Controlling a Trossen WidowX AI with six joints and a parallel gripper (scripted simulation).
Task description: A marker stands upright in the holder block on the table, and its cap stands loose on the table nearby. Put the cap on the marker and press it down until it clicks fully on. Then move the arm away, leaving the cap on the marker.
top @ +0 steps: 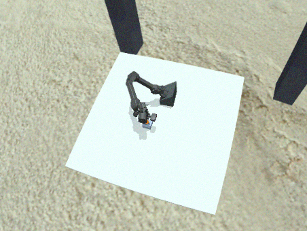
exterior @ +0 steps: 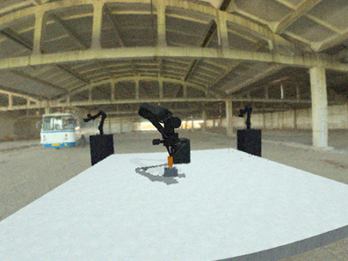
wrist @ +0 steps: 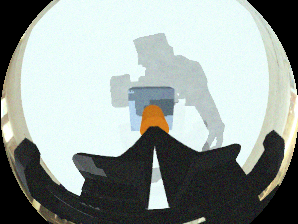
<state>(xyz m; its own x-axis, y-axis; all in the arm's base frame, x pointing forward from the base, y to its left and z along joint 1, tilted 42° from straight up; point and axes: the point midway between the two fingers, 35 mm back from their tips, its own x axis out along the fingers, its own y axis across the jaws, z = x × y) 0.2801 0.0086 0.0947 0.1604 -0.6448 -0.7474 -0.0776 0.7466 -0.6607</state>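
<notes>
bright, soft shadows, fisheye wrist view

The table is plain white. The arm is dark grey to black. An orange cap tops a grey-blue holder block.
</notes>
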